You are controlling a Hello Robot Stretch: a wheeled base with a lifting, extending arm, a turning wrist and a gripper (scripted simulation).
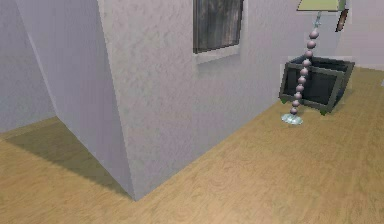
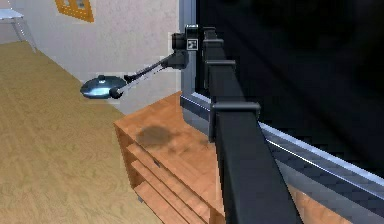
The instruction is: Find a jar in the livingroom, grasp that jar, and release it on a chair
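In the forward view, a pale wall corner (image 1: 120, 110) juts toward the camera over a wooden floor (image 1: 250, 180). A dark framed panel (image 1: 218, 25) hangs high on the wall's right face. At the far right stands a floor lamp (image 1: 304, 75) with a beaded stem. Its shade is cut off by the top edge. Just behind it is a dark boxy armchair (image 1: 325, 85).

In the arm side view, the arm (image 2: 235, 130) rises from the bottom edge in front of a large dark screen (image 2: 310, 80). The gripper (image 2: 120, 90) reaches out to the left and holds a flattish blue-grey thing (image 2: 98, 88) at its far end. This hangs clear of the floor (image 2: 50, 140) and of the wooden shelf unit (image 2: 165, 165) below the screen. Its shape does not tell whether it is the jar. Far left, a yellow picture (image 2: 75, 8) hangs on the wall, and a white furniture piece (image 2: 12, 25) stands at the edge.
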